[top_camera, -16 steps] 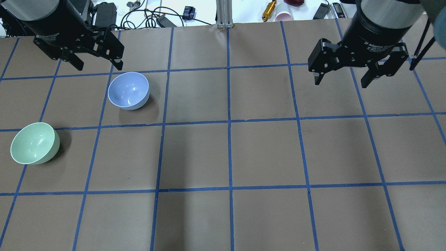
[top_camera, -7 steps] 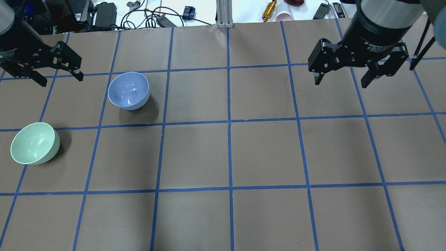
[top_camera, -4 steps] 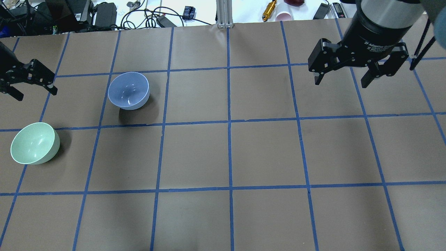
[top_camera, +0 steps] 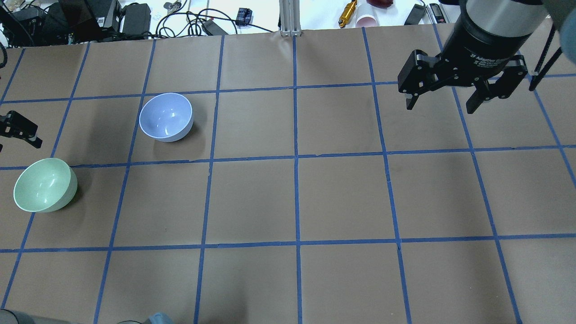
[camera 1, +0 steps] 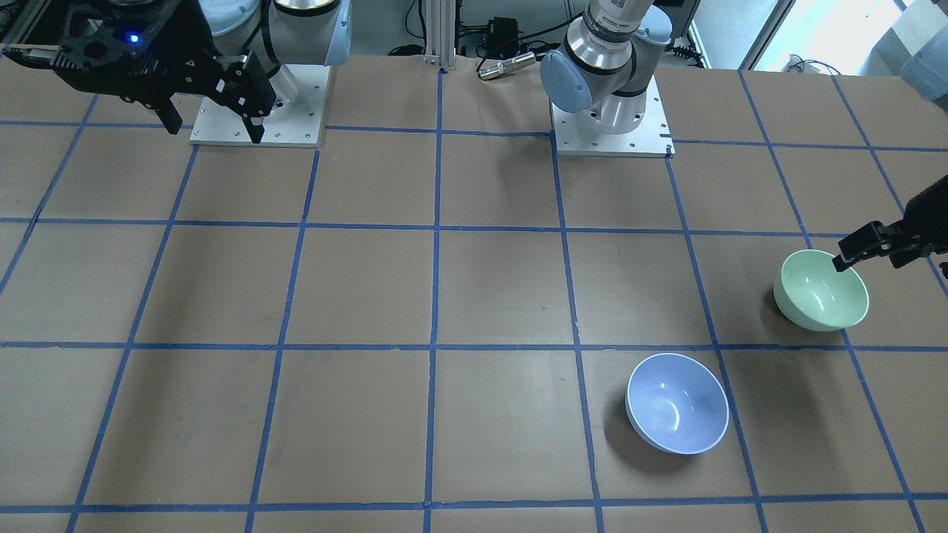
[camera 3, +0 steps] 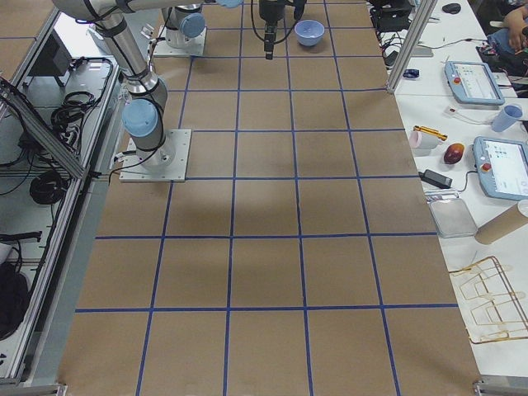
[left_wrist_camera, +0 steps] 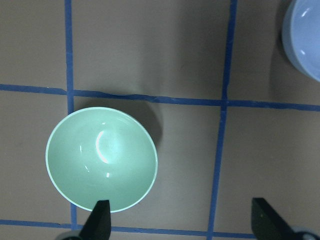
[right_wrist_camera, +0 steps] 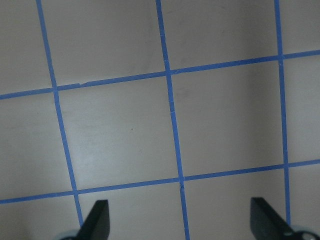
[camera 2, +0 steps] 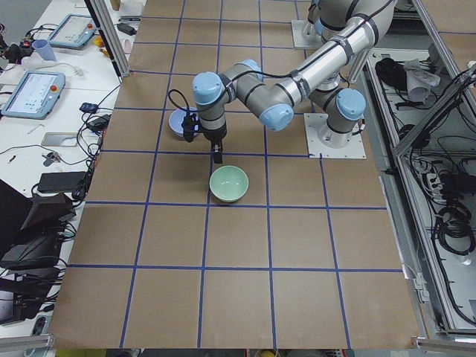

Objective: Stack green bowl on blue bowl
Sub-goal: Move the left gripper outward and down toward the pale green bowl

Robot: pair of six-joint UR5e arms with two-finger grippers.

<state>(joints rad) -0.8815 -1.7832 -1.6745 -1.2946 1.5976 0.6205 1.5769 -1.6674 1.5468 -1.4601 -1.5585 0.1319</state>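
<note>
The green bowl (top_camera: 45,184) stands upright near the overhead view's left edge and also shows in the front view (camera 1: 820,290) and in the left wrist view (left_wrist_camera: 101,160). The blue bowl (top_camera: 166,117) stands upright one grid square away, apart from it (camera 1: 677,403). My left gripper (left_wrist_camera: 182,222) is open and empty. It hovers above the green bowl's side, with one fingertip (left_wrist_camera: 100,220) over its rim. In the overhead view only one finger (top_camera: 22,130) shows at the left edge. My right gripper (top_camera: 440,107) is open and empty, high over the table's right side.
The brown table is marked in squares with blue tape (top_camera: 295,157). Cables, power adapters, a gold cylinder (top_camera: 347,12) and a pink cup (top_camera: 366,20) lie beyond the far edge. The arm bases (camera 1: 611,126) stand on my side of the table.
My left gripper has moved from beside the blue bowl, left and toward the green bowl, mostly leaving the overhead view. The bowls and the right arm have not moved.
</note>
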